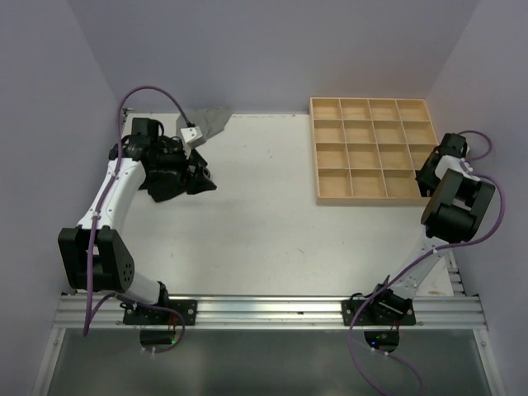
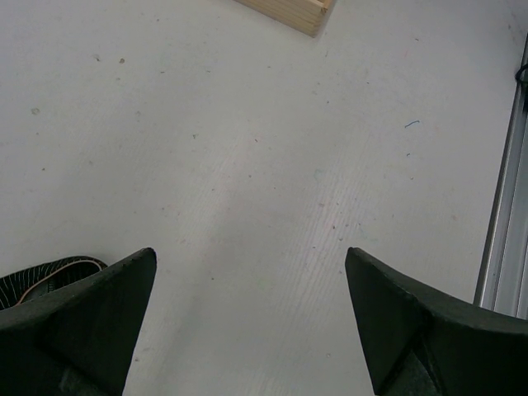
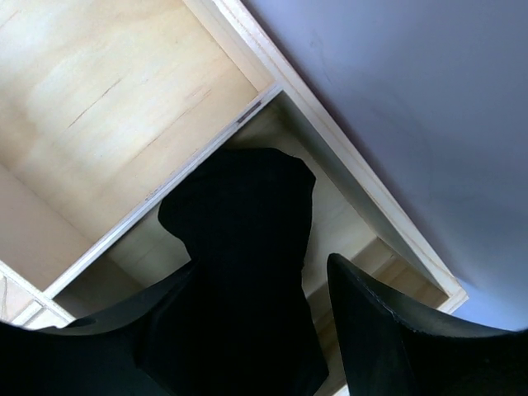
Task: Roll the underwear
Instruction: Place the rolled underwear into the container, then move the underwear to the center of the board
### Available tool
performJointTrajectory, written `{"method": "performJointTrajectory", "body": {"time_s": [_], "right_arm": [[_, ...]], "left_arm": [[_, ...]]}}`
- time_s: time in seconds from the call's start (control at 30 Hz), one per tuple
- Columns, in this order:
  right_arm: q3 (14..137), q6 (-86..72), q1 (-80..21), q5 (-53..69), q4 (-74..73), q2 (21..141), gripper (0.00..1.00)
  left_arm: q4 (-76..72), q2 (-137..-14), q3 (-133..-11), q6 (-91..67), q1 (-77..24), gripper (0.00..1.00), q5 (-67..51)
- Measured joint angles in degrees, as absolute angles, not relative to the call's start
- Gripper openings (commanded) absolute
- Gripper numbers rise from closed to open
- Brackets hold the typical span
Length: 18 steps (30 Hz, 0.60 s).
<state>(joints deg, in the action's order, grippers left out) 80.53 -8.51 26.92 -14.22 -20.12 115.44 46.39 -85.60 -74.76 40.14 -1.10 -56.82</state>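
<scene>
A black rolled underwear [image 3: 239, 247] lies in a corner compartment of the wooden grid tray [image 3: 107, 82]. My right gripper [image 3: 260, 272] stands around the roll with its jaws apart. The right finger [image 3: 388, 330] is clear of the cloth, and the left finger lies against it. In the top view this gripper [image 1: 429, 169] hangs over the tray's right edge [image 1: 363, 200] and hides the roll. My left gripper [image 1: 200, 175] is open and empty, high over the table beside a black underwear pile [image 1: 165, 191]. A striped waistband [image 2: 49, 276] shows by its left finger. A grey underwear [image 1: 211, 120] lies at the back.
The tray's other compartments hold nothing. Purple walls [image 1: 272, 49] close in the table at the back and on both sides. An aluminium rail [image 1: 272, 312] runs along the near edge, and it also shows in the left wrist view as a rail [image 2: 507, 231] at the right.
</scene>
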Motion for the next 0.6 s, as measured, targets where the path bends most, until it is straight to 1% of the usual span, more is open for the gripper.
{"method": "performJointTrajectory", "body": {"time_s": [0.17, 0.3, 0.43, 0.6], "right_arm": [[80.51, -9.06, 26.68, -14.22, -20.49, 114.59, 0.65], [80.53, -9.72, 24.71, -15.20, -22.24, 112.05, 0.65], [82.67, -10.31, 22.59, -16.49, -25.19, 109.69, 0.65], [84.93, -11.18, 20.75, -17.30, -27.42, 105.73, 0.68]], "left_arm": [[46.48, -84.93, -74.59, 40.16, -1.10, 1.00, -56.75], [44.05, -81.14, -71.90, 38.85, -1.06, 1.00, -55.24], [38.54, -76.09, -68.62, 34.92, -0.73, 1.00, -52.64], [27.99, -70.41, -64.10, 24.95, 0.10, 1.00, -47.83]]}}
